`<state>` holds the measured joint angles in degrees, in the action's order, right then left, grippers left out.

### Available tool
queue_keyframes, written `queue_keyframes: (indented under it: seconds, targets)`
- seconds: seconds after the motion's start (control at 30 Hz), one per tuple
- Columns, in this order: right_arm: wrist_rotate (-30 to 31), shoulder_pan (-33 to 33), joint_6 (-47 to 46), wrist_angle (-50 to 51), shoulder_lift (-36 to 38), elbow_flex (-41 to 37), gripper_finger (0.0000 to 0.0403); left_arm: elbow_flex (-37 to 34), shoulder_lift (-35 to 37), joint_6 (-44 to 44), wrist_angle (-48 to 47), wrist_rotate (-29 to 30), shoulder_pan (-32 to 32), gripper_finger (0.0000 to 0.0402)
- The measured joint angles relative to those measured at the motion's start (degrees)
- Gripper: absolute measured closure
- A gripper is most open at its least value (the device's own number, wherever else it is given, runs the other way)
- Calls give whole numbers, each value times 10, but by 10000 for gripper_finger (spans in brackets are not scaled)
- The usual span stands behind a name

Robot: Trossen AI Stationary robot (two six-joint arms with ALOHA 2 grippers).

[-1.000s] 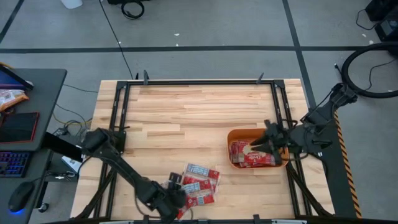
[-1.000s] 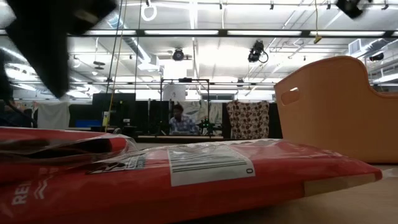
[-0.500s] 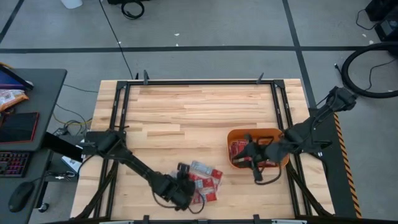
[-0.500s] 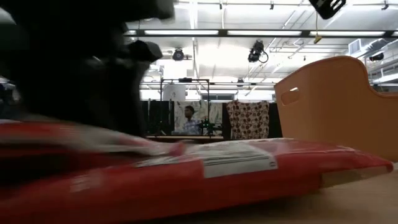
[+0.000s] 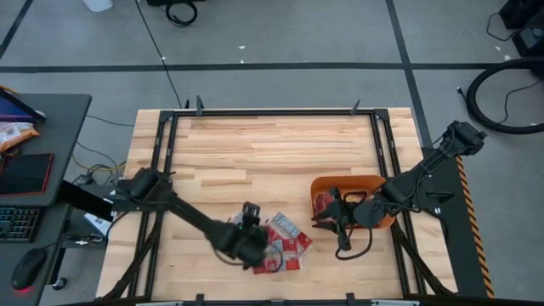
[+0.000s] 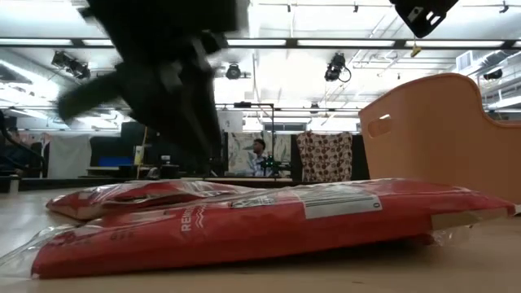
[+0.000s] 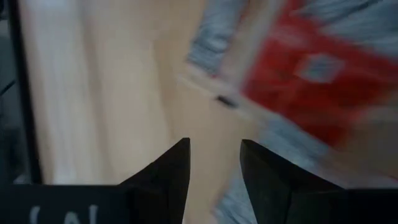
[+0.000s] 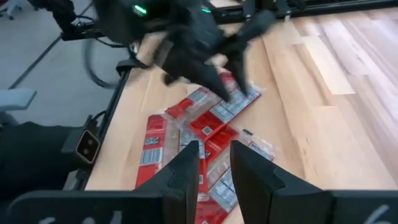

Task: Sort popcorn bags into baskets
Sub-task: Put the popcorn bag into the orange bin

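Orange tub sits at table right, some packets inside. Loose popcorn bags lie near the front edge. Left gripper empty, fingers slightly apart, over the pile; right gripper likewise, between pile and tub. Pinch one bag edge only.

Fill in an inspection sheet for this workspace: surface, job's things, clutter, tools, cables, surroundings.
Surface: wooden table, far half bare.
Job's things: loose popcorn bags near the front edge; orange tub at right, red bags inside.
Clutter: nothing seen.
Tools: left tool over the loose pile, empty; right tool beside the tub's left rim, empty.
Cables: black cable on the floor.
Surroundings: desk at left; person far behind in the low view.
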<state>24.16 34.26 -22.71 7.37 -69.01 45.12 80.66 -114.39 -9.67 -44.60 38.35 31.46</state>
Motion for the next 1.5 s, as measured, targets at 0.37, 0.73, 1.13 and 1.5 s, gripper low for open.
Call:
queue_keyframes:
  seconds: [0.37,0.73,1.13,1.5]
  targets:
    - [46,1,8,-23,-46,0,308,-16,19,-94,-7,-41,110,255]
    - [33,-9,28,-81,-87,0,308,-47,-8,-107,52,53,158,255]
    - [14,-11,18,-89,-87,0,308,-44,-74,-47,62,78,164,255]
    - [-31,-9,60,-109,-92,0,308,-45,-78,-94,57,76,161,316]
